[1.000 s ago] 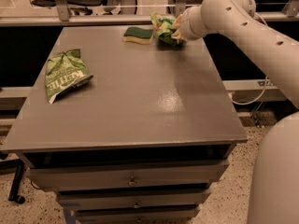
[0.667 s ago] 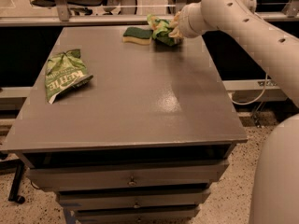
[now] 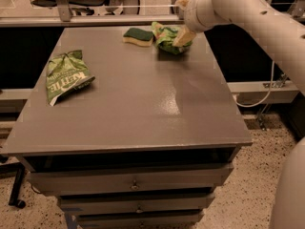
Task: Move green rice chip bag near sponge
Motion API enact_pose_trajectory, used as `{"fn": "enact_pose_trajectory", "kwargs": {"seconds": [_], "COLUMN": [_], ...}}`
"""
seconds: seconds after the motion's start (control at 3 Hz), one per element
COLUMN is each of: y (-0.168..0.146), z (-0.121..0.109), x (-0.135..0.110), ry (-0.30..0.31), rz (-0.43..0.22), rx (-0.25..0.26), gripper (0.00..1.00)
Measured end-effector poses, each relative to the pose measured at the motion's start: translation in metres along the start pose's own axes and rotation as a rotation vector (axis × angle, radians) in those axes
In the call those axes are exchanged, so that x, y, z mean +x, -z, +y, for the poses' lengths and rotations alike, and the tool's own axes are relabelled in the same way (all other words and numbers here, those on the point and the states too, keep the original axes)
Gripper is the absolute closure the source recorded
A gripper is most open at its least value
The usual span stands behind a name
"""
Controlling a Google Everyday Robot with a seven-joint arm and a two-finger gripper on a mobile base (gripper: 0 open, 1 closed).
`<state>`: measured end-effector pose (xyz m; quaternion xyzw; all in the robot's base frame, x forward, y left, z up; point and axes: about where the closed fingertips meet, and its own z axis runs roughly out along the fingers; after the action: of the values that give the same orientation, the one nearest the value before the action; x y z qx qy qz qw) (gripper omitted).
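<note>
The green rice chip bag (image 3: 166, 37) lies at the far edge of the grey table (image 3: 138, 104), just right of the sponge (image 3: 138, 35). The sponge has a dark green top over a pale yellow body and rests flat. A narrow gap separates bag and sponge. My gripper (image 3: 183, 36) reaches in from the upper right on the white arm (image 3: 238, 8). It sits at the bag's right side and touches it or is very close to it. The gripper hides part of the bag's right end.
A flatter green Kettle bag (image 3: 64, 75) lies at the table's left side. The table's far edge is just behind the sponge and bag, with a rail and chair legs beyond. Drawers sit under the front edge.
The bag has shifted a little lower and left, ending beside the sponge. The gripper now sits more to the bag's right. The sponge has shifted slightly left, and the Kettle bag has not moved.
</note>
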<state>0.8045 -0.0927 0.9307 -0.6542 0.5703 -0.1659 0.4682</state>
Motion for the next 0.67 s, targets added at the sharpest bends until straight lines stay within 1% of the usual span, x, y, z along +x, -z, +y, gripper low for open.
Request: {"fn": "enact_pose_trajectory", "kwargs": {"seconds": [0.33, 0.67], "y": [0.023, 0.050], "z": [-0.004, 0.000], "x": [0.002, 0.021], "ry": [-0.061, -0.220], "rz": [-0.017, -0.062], "rx": [0.006, -0.025], "gripper": [0.00, 0.00]}}
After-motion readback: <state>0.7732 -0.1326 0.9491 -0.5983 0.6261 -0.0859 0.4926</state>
